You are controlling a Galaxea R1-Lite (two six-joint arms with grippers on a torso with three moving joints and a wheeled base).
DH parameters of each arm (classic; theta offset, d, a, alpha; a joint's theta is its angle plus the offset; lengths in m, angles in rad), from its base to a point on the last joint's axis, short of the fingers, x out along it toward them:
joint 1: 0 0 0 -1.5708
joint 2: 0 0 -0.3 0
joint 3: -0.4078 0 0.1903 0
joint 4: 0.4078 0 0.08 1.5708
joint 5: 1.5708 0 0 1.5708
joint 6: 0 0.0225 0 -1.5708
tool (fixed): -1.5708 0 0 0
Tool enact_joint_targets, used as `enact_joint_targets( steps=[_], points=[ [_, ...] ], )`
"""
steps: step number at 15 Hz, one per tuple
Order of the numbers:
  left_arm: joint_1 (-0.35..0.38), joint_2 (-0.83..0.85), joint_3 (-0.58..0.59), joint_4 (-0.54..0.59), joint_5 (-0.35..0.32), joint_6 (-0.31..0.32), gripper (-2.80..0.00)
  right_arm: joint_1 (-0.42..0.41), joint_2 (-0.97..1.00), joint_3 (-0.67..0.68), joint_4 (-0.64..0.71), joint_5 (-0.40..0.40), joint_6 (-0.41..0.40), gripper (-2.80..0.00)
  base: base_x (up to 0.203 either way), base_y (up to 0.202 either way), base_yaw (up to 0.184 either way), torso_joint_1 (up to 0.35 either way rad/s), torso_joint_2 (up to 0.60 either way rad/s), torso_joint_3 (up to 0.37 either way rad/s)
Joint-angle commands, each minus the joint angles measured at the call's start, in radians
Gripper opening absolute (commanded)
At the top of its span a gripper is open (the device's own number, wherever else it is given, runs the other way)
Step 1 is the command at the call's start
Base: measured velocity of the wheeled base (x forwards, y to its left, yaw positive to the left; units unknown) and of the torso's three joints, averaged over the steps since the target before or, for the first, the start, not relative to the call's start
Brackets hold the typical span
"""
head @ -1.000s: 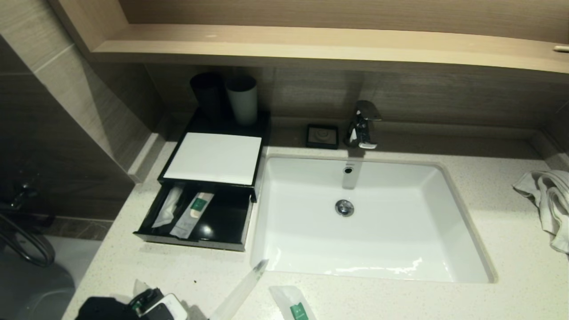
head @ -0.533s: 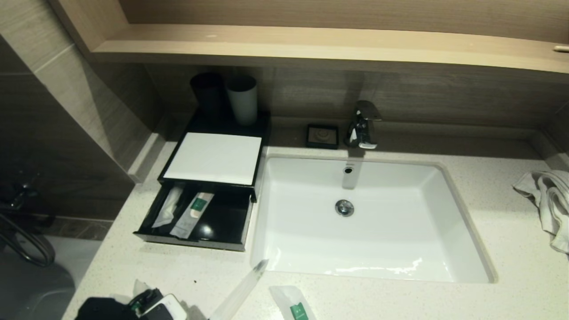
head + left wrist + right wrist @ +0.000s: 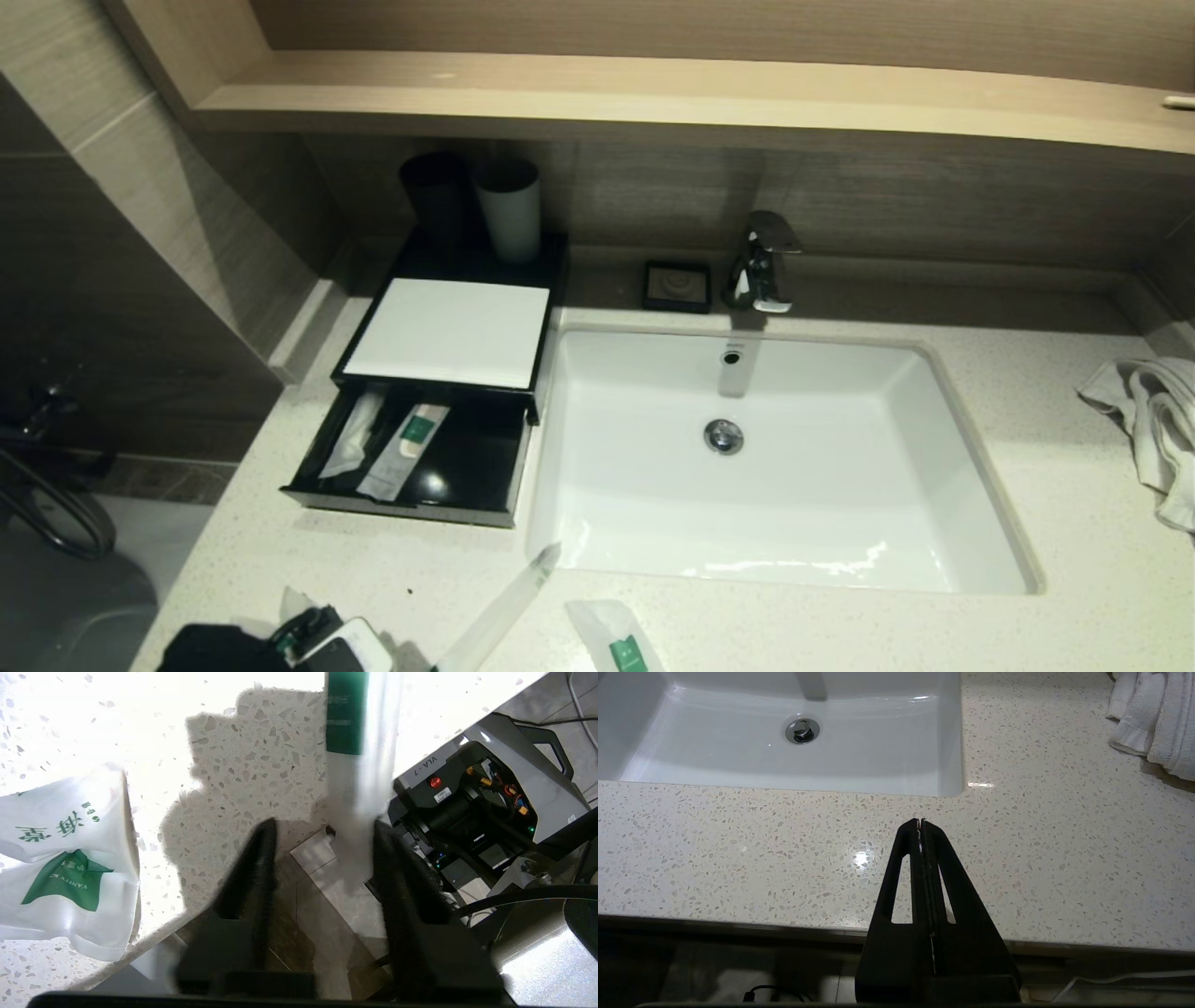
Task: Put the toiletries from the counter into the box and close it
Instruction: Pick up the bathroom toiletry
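The black box (image 3: 453, 331) stands left of the sink, its front drawer (image 3: 401, 509) pulled out with two wrapped toiletries (image 3: 403, 450) lying inside. A long clear-wrapped stick (image 3: 499, 607) lies on the counter (image 3: 373, 569) at the front edge, beside a green-labelled sachet (image 3: 618, 644). In the left wrist view my left gripper (image 3: 324, 823) stands open around the stick's near end (image 3: 357, 812), which rests against one finger (image 3: 397, 868), with a gap to the other. Another white sachet (image 3: 60, 858) lies beside it. My right gripper (image 3: 920, 821) is shut and empty above the counter's front edge.
The white sink basin (image 3: 934, 439) fills the middle, with a tap (image 3: 764, 261) and a small black soap dish (image 3: 677, 285) behind it. Two cups (image 3: 509, 210) stand on the back of the box. A white towel (image 3: 1153, 429) lies at the far right. A wooden shelf (image 3: 653, 93) overhangs the back.
The long stick's near end has shifted slightly to the left on the counter. Nothing else has visibly moved.
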Motion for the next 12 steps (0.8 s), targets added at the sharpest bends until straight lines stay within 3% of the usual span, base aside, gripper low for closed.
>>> enact_joint_targets(
  steps=[1,12],
  points=[
    [-0.001,0.0,0.002,-0.002,0.002,0.001,-2.8,0.0,0.0,0.0,0.0,0.0,0.0,-2.8,0.0,0.0,0.0,0.0,0.0,0.0],
    [0.0,-0.014,0.021,0.001,0.003,-0.002,-2.8,-0.001,0.0,0.0,0.0,0.0,0.0,-2.8,0.0,0.0,0.0,0.0,0.0,0.0]
  ],
)
